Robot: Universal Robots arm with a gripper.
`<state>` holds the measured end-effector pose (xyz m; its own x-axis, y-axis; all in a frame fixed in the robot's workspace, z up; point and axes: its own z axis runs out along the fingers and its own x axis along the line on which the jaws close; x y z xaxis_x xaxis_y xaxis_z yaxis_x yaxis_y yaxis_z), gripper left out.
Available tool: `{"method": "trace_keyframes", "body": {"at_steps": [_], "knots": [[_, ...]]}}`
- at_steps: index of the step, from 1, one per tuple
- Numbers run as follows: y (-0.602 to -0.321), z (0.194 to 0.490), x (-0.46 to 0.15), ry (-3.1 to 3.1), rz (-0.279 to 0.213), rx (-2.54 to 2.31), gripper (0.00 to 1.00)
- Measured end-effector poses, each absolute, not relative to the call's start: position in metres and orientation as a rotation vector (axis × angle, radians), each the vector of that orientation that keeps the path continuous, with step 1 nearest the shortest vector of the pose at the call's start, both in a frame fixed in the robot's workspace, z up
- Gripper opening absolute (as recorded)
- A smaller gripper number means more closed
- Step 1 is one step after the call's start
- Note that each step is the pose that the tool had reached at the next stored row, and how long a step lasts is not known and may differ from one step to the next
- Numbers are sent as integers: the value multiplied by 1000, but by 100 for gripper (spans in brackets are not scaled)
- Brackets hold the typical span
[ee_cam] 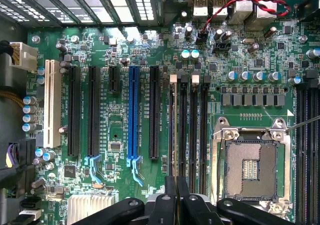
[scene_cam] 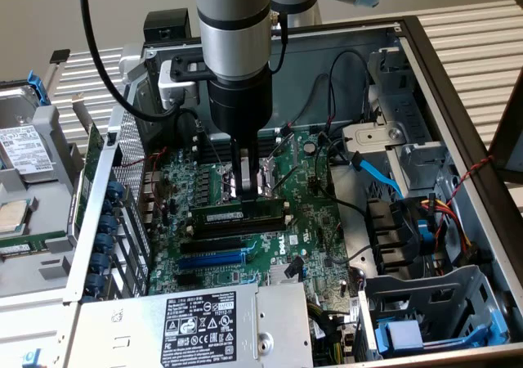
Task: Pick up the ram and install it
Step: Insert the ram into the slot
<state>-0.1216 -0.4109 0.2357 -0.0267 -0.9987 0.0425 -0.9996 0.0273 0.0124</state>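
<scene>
The ram [scene_cam: 229, 214] is a dark-green stick with a small white label. It stands on edge along the memory slot nearest the expansion slots, level with the motherboard. My gripper [scene_cam: 249, 192] comes straight down over its middle. In the wrist view the ram [ee_cam: 173, 130] is a thin edge running from the slot's end clip back under my gripper [ee_cam: 176, 185]. The two dark fingers [ee_cam: 170, 200] are drawn close together on the stick's top edge.
Three bare black memory slots [ee_cam: 193, 130] lie beside the ram, then the open CPU socket [ee_cam: 252, 167]. The blue expansion slot [ee_cam: 133, 115] and black slots lie on the other side. The power supply [scene_cam: 204, 327], loose cables [scene_cam: 376, 176] and a drive cage [scene_cam: 433, 311] crowd the case.
</scene>
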Motion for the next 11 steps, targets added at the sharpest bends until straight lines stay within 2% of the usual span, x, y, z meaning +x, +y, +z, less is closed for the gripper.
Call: {"method": "trace_keyframes", "body": {"at_steps": [11], "knots": [[-412,235,-122,-2225,33,2162,12]]}}
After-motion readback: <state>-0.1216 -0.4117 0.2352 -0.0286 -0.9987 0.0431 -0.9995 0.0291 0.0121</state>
